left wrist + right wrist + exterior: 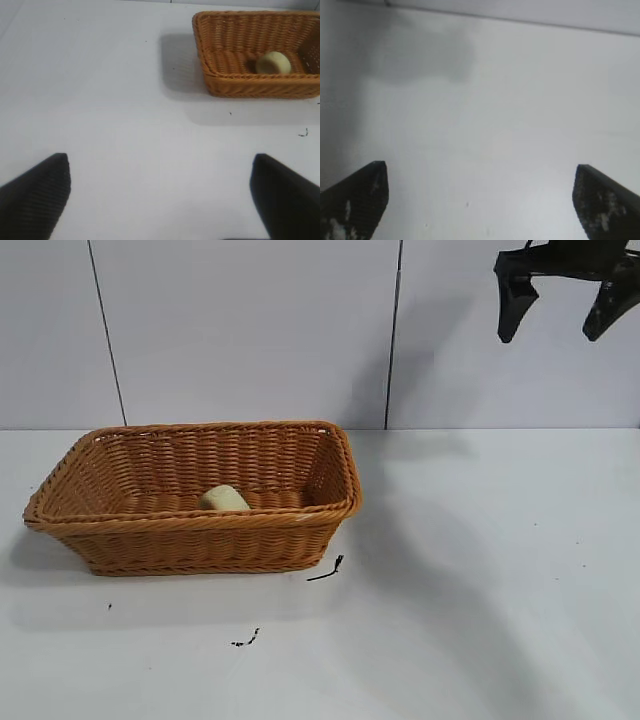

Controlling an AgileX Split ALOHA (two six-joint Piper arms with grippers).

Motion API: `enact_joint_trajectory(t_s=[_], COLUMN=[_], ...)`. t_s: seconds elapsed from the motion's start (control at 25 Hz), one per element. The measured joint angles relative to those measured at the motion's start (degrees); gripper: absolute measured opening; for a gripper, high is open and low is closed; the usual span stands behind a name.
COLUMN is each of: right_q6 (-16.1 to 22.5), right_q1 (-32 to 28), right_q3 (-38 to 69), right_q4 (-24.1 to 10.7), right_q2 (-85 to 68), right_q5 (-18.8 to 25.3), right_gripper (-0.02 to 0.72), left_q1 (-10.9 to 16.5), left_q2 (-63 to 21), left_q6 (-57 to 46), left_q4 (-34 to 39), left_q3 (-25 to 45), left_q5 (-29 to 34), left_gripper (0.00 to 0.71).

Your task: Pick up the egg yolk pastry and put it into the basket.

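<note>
i see the egg yolk pastry point(223, 499) lying on the floor of the basket point(195, 543), near the middle of its long front wall, touching nothing but the weave. the basket sits on the white table point(480, 620) toward the left side in the exterior view. my right gripper point(563, 302) hangs high above the table at the upper right, well apart from the basket, its 2 fingers spread wide with nothing between them. on the left wrist view my left gripper point(160, 200) also has its 2 fingers wide apart over bare table, holding nothing, with the basket and pastry farther off. a few small black marks point(326, 569) lie on the table just in front of the basket.
</note>
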Motion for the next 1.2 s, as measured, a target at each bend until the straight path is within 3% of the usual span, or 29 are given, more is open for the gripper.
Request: enact_joint_trajectory(t_s=[0.28, 0.48, 0.6, 0.88, 1.2], right_q6=[-0.71, -3.48, -4.15, -3.61, -2.95], right_q1=[0.00, 0.00, 0.00, 0.00, 0.00], right_q3=[24.65, 38.09, 45.50, 59.48, 66.31], right_q4=[0.00, -0.11, -0.16, 0.06, 0.69], right_q2=[-25.07, -41.91, -52.48, -73.75, -87.41], right_q5=[0.08, 0.03, -1.89, -8.96, -10.57], right_gripper=[0.694, 0.694, 0.694, 0.694, 0.694], left_q1=[0.00, 0.00, 0.00, 0.00, 0.00], left_q2=[0.00, 0.00, 0.00, 0.00, 0.00], left_q6=[0.00, 0.00, 0.00, 0.00, 0.00], left_q4=[0.00, 0.00, 0.00, 0.00, 0.00], left_q3=[0.00, 0.00, 0.00, 0.00, 0.00], left_q5=[0.00, 0.00, 0.00, 0.00, 0.00], left_gripper=[0.696, 0.696, 0.696, 0.696, 0.696])
